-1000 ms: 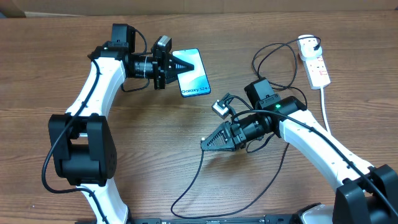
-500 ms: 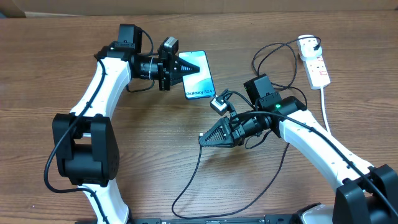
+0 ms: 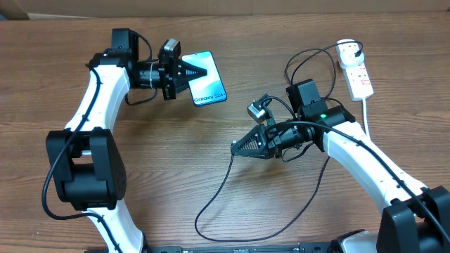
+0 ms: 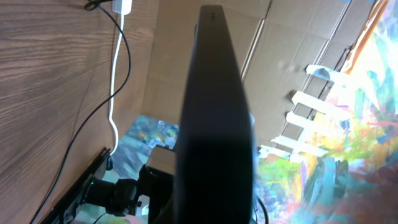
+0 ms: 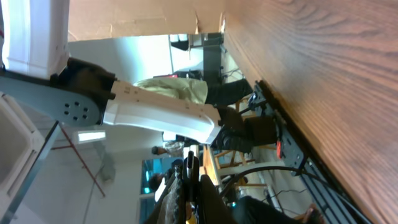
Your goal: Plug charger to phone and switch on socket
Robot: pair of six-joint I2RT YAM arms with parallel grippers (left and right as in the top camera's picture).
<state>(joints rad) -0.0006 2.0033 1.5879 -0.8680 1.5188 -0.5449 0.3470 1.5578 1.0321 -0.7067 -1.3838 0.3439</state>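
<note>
The phone point(image 3: 211, 90), with its blue-and-white screen and "Galaxy S24" lettering, is held at its left side by my left gripper point(image 3: 199, 71), which is shut on it. In the left wrist view the phone point(image 4: 214, 124) shows edge-on as a dark slab. My right gripper point(image 3: 236, 149) is shut on the plug tip point(image 5: 189, 167) of the charger point(image 3: 223, 184). It points left, apart from the phone and below and to the right of it. The thin black cable loops towards the front edge. The white socket point(image 3: 358, 76) lies at the far right.
The socket's white cord point(image 3: 367, 119) runs down the right side. The socket end and cord also show in the left wrist view point(image 4: 123, 6). Black cable coils point(image 3: 309, 67) lie left of the socket. A cardboard wall lines the table's back edge.
My left gripper has carried the phone left and slightly back. My right gripper, with the charger tip in it, has shifted a little back.
</note>
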